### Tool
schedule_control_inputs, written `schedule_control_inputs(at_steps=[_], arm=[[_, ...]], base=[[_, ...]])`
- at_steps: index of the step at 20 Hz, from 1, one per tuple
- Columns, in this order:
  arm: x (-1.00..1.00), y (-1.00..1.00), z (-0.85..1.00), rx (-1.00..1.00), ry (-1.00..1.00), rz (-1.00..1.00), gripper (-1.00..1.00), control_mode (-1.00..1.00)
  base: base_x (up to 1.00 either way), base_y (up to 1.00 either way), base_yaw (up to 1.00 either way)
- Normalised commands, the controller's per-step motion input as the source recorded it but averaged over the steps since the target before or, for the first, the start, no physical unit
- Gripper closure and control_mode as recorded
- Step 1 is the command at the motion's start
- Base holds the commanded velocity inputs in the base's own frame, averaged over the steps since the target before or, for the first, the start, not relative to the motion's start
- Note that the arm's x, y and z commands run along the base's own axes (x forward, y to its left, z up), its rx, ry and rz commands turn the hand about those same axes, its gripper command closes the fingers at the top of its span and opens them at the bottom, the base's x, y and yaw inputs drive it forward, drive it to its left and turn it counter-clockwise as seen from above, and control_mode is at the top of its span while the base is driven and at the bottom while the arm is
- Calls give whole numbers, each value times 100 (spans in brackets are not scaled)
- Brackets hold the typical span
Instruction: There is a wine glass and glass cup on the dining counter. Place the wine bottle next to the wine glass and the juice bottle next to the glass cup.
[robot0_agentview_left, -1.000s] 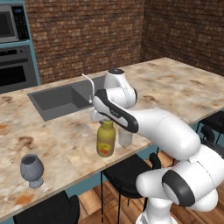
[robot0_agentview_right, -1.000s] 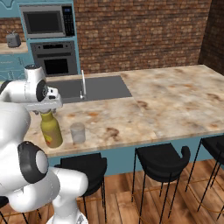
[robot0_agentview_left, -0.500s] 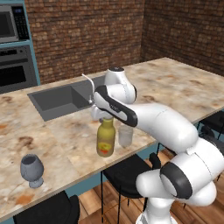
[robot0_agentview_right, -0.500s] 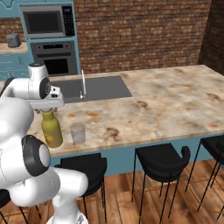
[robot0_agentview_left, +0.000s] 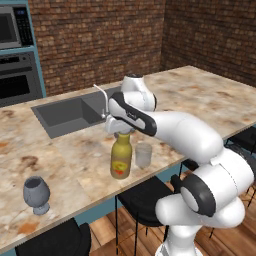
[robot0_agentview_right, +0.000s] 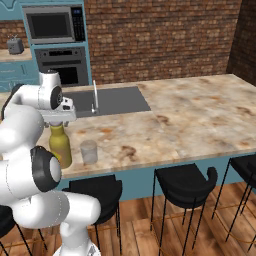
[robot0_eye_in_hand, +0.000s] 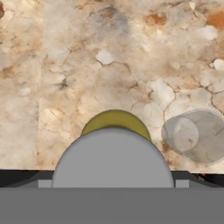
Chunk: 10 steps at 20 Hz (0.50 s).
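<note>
1. The juice bottle (robot0_agentview_left: 121, 159) stands upright on the dining counter (robot0_agentview_left: 210, 102), close to its near edge and nearer than the inset sink (robot0_agentview_left: 70, 112).
2. The glass cup (robot0_agentview_left: 143, 155) stands upright just to the right of the juice bottle; a narrow gap shows between them in the right base view.
3. The gripper (robot0_agentview_left: 120, 133) sits directly over the bottle's top, hand pointing straight down. From the hand camera the grey cap (robot0_eye_in_hand: 113, 158) lies immediately below, with the olive shoulder showing behind it.
4. Finger state: cannot tell. The fingertips are hidden by the hand body and the cap, so whether they pinch the cap or stand apart from it is not shown.
5. The wine glass (robot0_agentview_left: 36, 193) stands upright on the counter well to the left of the bottle, near the near edge.
</note>
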Motion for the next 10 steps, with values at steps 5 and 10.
schedule_control_inputs(at_steps=[5,10], arm=[[2,-4,-13,1,0,0,100,-100],[0,-7,-1,0,0,0,100,-100]], base=[[0,0,0],[0,0,0]])
